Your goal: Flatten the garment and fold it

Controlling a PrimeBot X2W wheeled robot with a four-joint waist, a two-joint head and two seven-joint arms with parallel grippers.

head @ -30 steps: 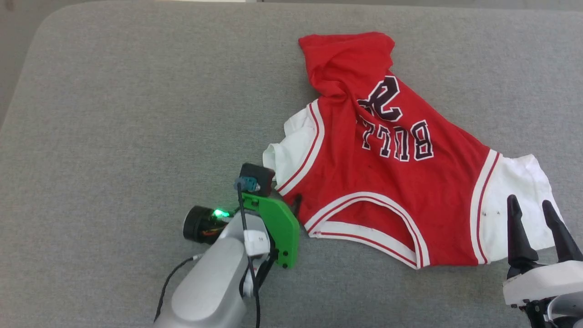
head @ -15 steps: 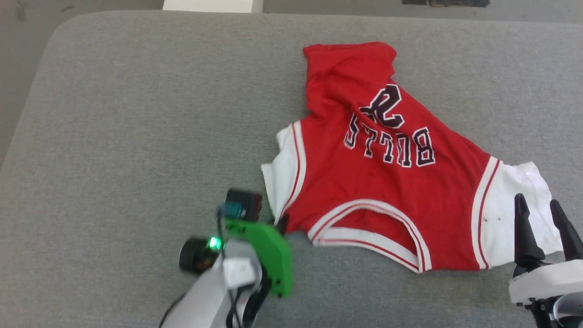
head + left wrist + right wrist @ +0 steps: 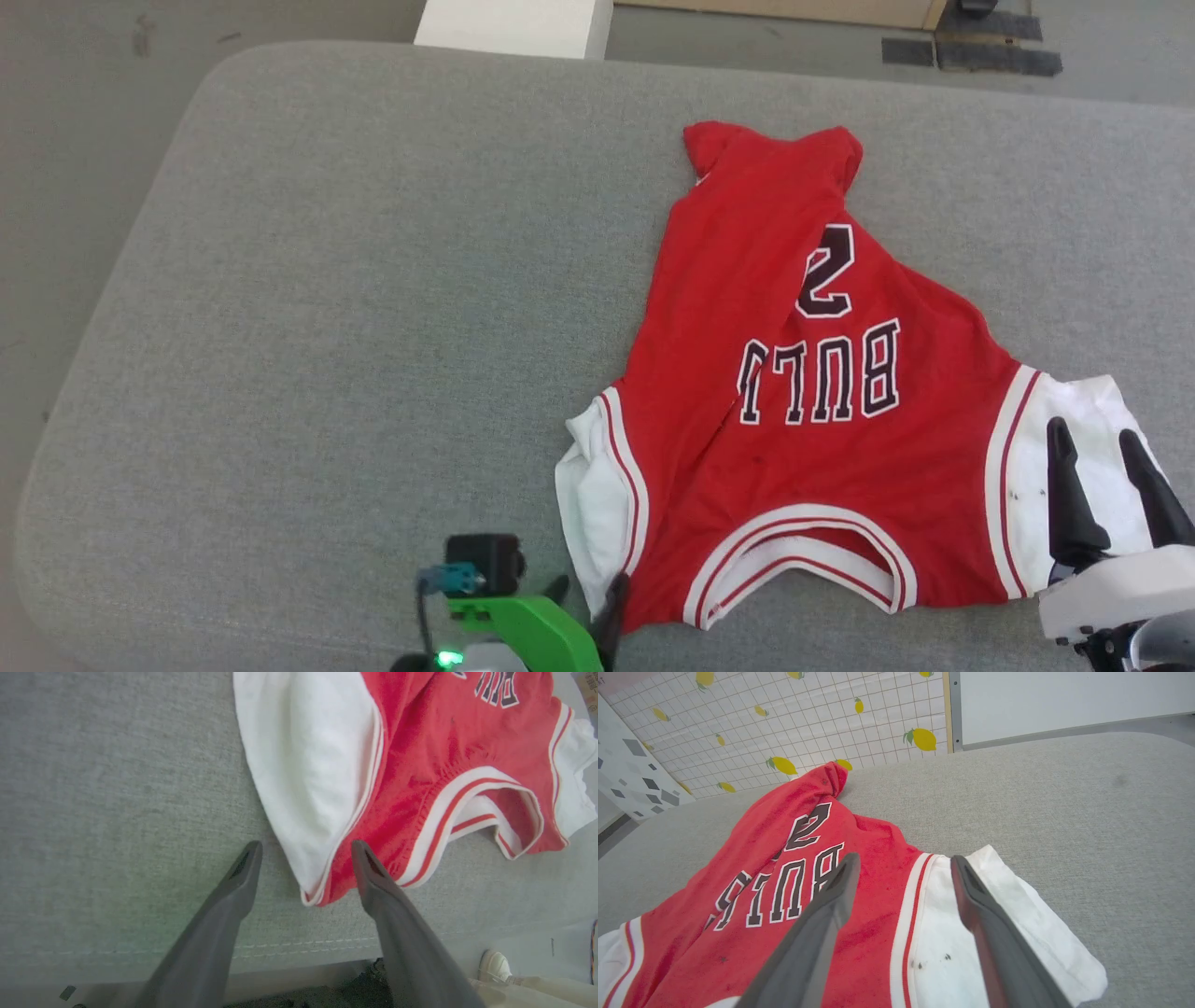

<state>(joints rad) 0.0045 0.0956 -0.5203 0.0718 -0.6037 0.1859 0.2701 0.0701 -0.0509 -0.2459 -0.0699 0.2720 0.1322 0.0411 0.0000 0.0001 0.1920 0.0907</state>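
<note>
Left wrist view shows the left gripper (image 3: 306,848) spread wide, its two fingers straddling the near corner of the garment (image 3: 420,756). One tip is over the bare grey cushion (image 3: 117,812), the other over red cloth beside the white sleeve (image 3: 308,765). The right gripper (image 3: 904,858) is spread too, above the opposite sleeve (image 3: 1045,938); whether it touches the cloth I cannot tell. From the head view the garment (image 3: 794,448) lies print-up and rumpled on the cushion's right half, with the collar (image 3: 803,521) nearest the robot and the hem (image 3: 775,149) bunched narrow at the far end.
</note>
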